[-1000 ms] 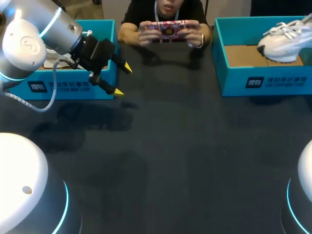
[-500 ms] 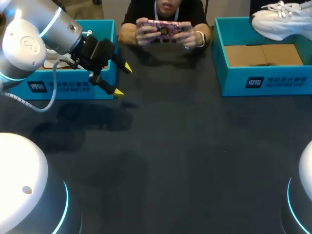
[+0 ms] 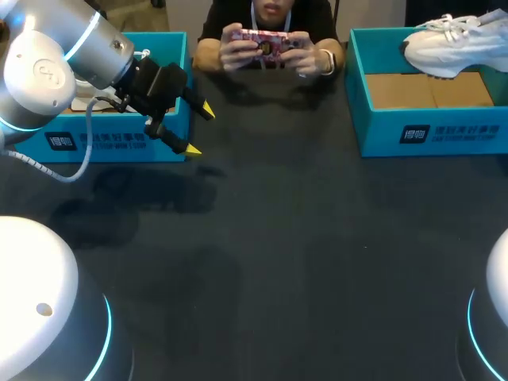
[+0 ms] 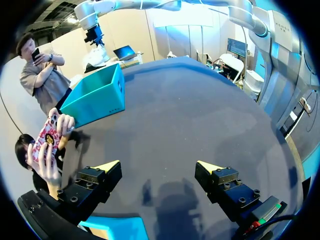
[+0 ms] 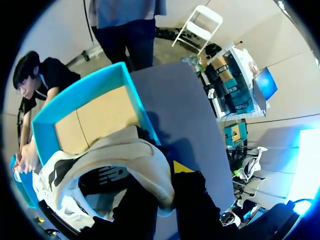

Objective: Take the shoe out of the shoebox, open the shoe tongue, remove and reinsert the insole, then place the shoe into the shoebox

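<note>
A white shoe (image 3: 450, 46) hangs above the far right corner of the right teal shoebox (image 3: 429, 131), clear of its brown cardboard floor. In the right wrist view my right gripper (image 5: 161, 182) is shut on the shoe (image 5: 115, 155) at its heel collar, one yellow tip showing, with the shoebox (image 5: 80, 93) below and ahead. The right gripper itself is outside the head view. My left gripper (image 3: 198, 129) stands open and empty by the front right corner of the left teal box (image 3: 119, 141). In the left wrist view its fingers (image 4: 107, 166) are spread wide over bare table.
A person sits at the far edge between the two boxes, hands (image 3: 266, 49) on a phone over the table's rim. The dark tabletop (image 3: 286, 238) lies open between and in front of the boxes.
The shoe has turned with my right gripper above the right shoebox, staying at about the same height. My left arm has not moved.
</note>
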{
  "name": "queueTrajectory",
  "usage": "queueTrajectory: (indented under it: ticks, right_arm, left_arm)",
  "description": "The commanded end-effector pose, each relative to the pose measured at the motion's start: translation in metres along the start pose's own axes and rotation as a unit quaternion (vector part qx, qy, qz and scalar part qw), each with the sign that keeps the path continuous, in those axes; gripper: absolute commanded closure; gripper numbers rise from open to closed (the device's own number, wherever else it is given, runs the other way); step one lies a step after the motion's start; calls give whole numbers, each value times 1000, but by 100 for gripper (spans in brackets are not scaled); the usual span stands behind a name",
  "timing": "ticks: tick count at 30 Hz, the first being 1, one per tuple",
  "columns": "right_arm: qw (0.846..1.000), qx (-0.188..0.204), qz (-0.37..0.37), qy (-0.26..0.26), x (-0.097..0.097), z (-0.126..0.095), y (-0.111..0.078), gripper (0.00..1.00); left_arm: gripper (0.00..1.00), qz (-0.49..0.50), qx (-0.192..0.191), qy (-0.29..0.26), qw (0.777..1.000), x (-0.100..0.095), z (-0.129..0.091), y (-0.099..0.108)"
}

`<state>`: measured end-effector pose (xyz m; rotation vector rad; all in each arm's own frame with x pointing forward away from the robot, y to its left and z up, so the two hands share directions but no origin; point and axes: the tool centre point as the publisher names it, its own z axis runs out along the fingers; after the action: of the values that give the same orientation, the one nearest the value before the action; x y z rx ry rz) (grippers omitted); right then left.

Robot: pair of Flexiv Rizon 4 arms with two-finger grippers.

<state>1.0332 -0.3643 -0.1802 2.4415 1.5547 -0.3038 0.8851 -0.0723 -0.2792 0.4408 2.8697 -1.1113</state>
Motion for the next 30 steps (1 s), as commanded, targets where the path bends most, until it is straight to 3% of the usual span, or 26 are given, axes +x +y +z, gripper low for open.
queueTrajectory:
  ticks: [1,15,30]
  right_arm:
    - [1000,3,-7,1,9,10,2,100]
    - [999,6,-37,2,28,35,4,100]
    - [999,25,-21,7,44,68,6,100]
  left_arm:
    - [0,0,-2,0,1000,1,-1,0]
    - [0,0,-2,0,1000,1,-1,0]
    - [0,0,-2,0,1000,1,-1,0]
